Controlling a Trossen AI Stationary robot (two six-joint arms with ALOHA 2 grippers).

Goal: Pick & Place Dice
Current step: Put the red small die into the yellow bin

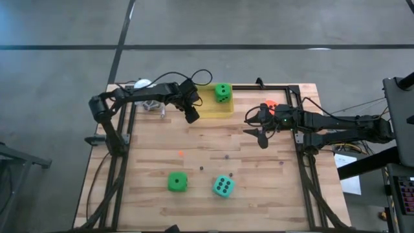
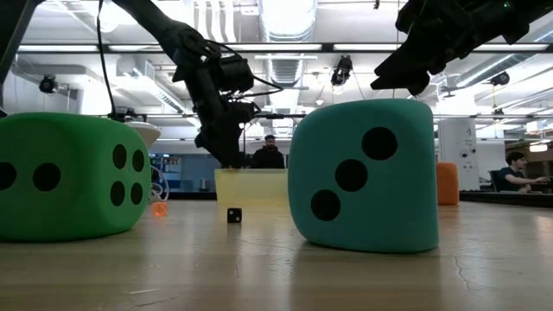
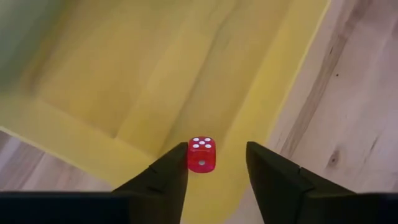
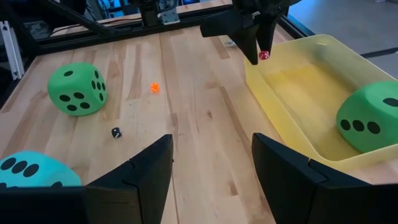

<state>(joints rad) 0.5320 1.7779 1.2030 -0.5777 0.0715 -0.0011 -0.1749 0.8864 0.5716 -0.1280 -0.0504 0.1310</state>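
The left gripper (image 3: 216, 169) hangs over the near edge of the yellow tray (image 1: 217, 110) at the far side of the bench (image 1: 259, 188), its fingers spread with a small red die (image 3: 201, 154) between them; the die touches only the left finger that I can see, so I judge it is being let go into the tray; it sits up at the fingertips, above the tray's rim, and a cube has no long axis to mind. The right gripper (image 4: 211, 163) waits over the right side of the bench, fingers spread and empty, near the orange die (image 1: 270, 105). Counted: two big green dice, one in the tray (image 1: 222, 92) and one on the bench (image 1: 177, 182); one teal die (image 1: 223, 186) beside that; one orange die; besides the red one, a few tiny black dice (image 4: 116, 132) and a tiny orange one (image 4: 153, 88) lie on the boards; the bench dice lie about midway between the arms.
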